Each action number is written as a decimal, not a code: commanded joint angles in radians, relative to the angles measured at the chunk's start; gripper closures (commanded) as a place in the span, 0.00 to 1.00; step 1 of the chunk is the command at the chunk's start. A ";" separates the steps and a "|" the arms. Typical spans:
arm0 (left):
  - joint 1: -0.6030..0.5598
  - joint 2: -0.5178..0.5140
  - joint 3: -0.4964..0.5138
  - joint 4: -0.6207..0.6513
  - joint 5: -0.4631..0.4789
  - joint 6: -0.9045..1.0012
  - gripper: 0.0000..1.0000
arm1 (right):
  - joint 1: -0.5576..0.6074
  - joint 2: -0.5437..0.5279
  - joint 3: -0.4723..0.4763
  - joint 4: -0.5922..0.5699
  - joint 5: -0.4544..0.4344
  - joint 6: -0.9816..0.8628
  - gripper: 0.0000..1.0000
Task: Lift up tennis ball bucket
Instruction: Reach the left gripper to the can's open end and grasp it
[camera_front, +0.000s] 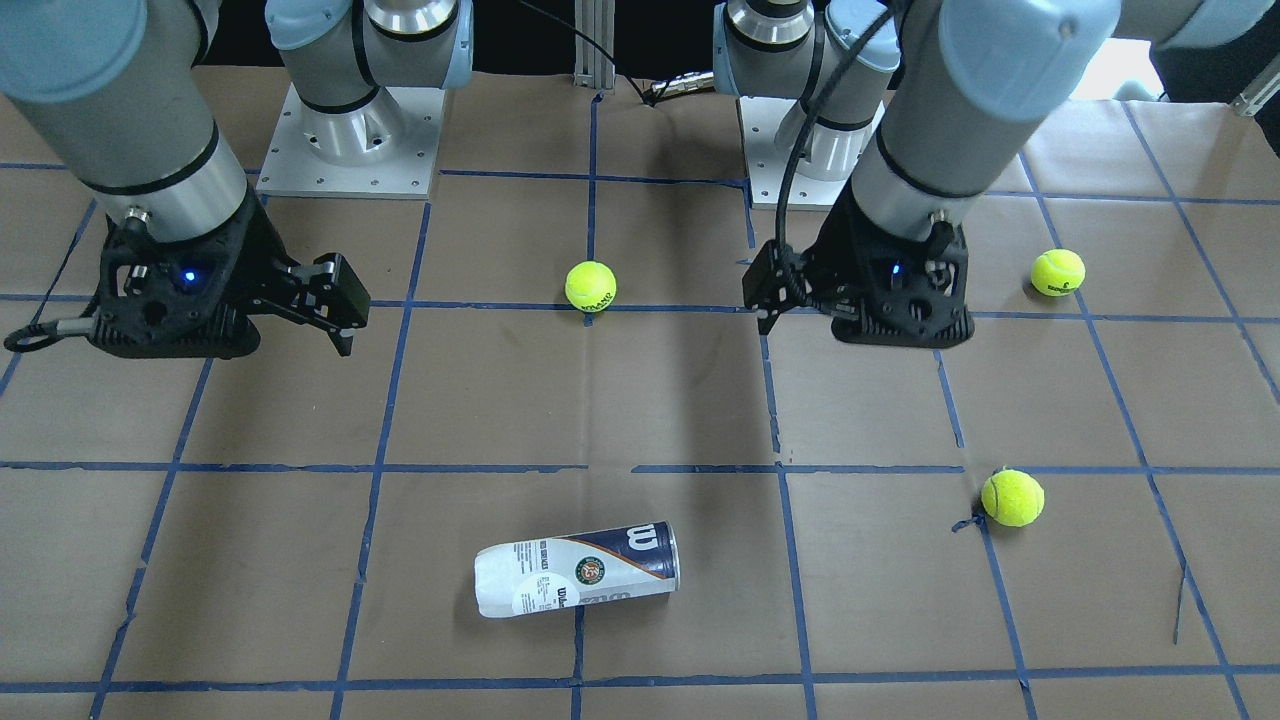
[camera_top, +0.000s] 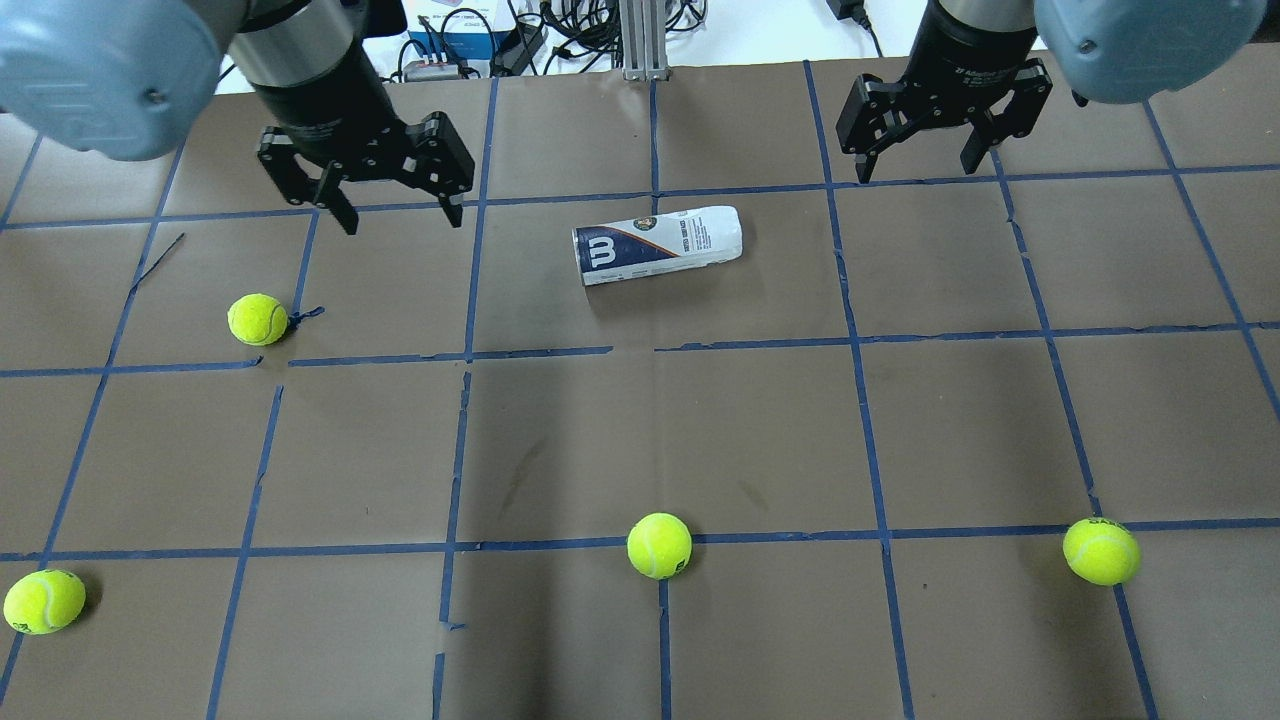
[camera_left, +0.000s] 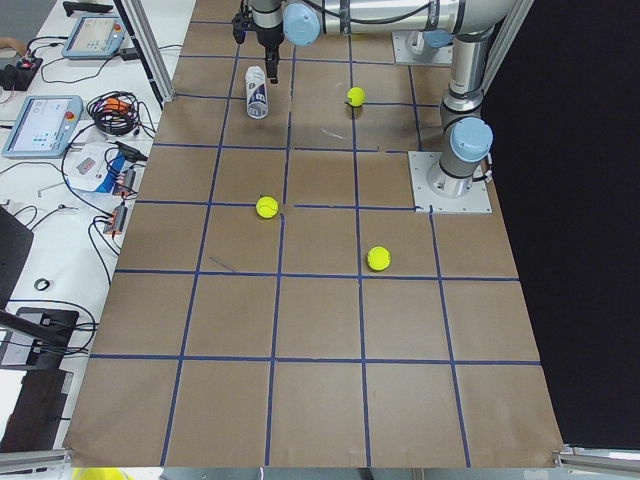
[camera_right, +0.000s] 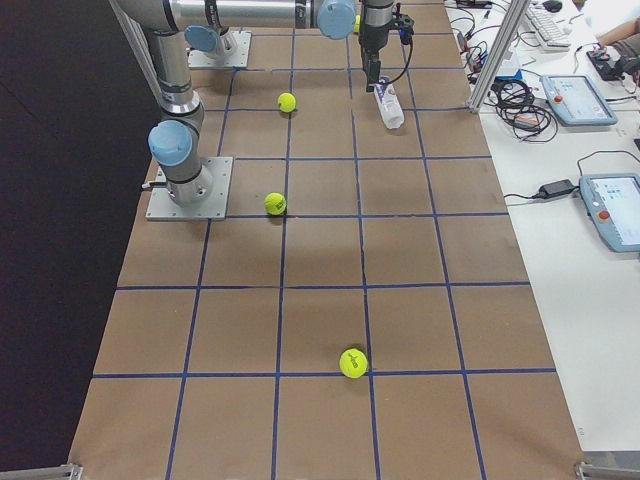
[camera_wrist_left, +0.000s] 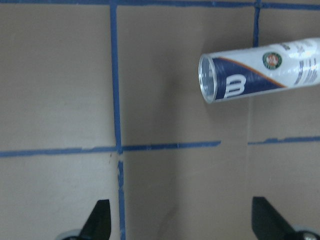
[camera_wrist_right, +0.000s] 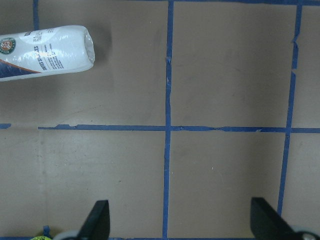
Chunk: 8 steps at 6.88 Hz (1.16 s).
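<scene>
six views, bucket (camera_top: 657, 245) seemingly in all

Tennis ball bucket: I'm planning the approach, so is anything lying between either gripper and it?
Nothing visible does. The tennis ball bucket lies on its side between the open left gripper and the open right gripper, with only table surface in both gaps. The nearest tennis ball sits beyond the left gripper, away from the bucket.

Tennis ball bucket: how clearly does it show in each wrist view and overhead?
Left wrist view: tennis ball bucket slightly soft, logo readable, dim shadow beside it. Right wrist view: its white end looks washed out. Overhead view: sharp, evenly lit.
</scene>
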 joint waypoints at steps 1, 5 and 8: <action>0.008 -0.158 -0.020 0.201 -0.089 -0.004 0.09 | 0.000 -0.004 -0.002 0.035 -0.005 0.043 0.00; 0.008 -0.274 -0.067 0.286 -0.369 -0.143 0.09 | -0.005 -0.004 0.004 0.038 0.011 0.032 0.00; 0.008 -0.315 -0.101 0.389 -0.416 -0.139 0.09 | 0.001 -0.004 0.005 0.038 0.012 0.026 0.00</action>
